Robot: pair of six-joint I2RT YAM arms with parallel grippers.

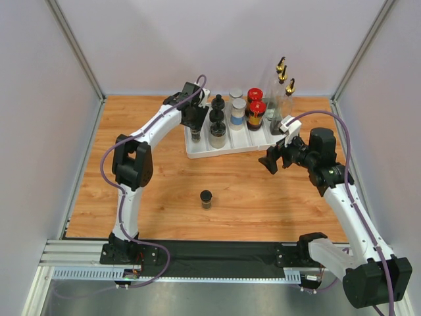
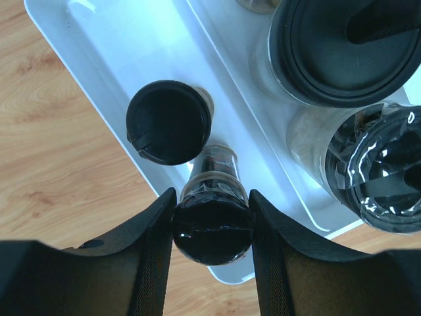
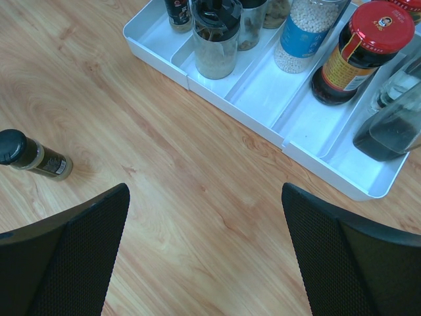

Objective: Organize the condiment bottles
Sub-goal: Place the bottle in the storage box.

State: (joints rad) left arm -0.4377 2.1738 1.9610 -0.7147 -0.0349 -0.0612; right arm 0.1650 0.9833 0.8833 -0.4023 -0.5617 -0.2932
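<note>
My left gripper (image 2: 212,217) is shut on a small black-lidded jar (image 2: 212,230) at the near end of the white tray's (image 2: 118,46) left compartment. I cannot tell whether the jar rests on the tray floor. A second small black-lidded jar (image 2: 169,122) stands just beyond it. Medium black-lidded jars (image 2: 342,49) fill the neighbouring compartment. In the top view my left gripper (image 1: 195,129) is over the tray's (image 1: 227,150) left end. Grey-lidded jars (image 1: 238,112), red-capped jars (image 1: 256,112) and gold-spouted bottles (image 1: 283,85) stand to its right. One small jar (image 1: 206,198) stands alone on the table. My right gripper (image 1: 273,160) hangs open and holds nothing.
In the right wrist view, my right gripper (image 3: 204,191) is above bare wood, with the lone small jar (image 3: 33,155) to its left and the tray (image 3: 230,92) ahead. Grey walls enclose the wooden table on three sides.
</note>
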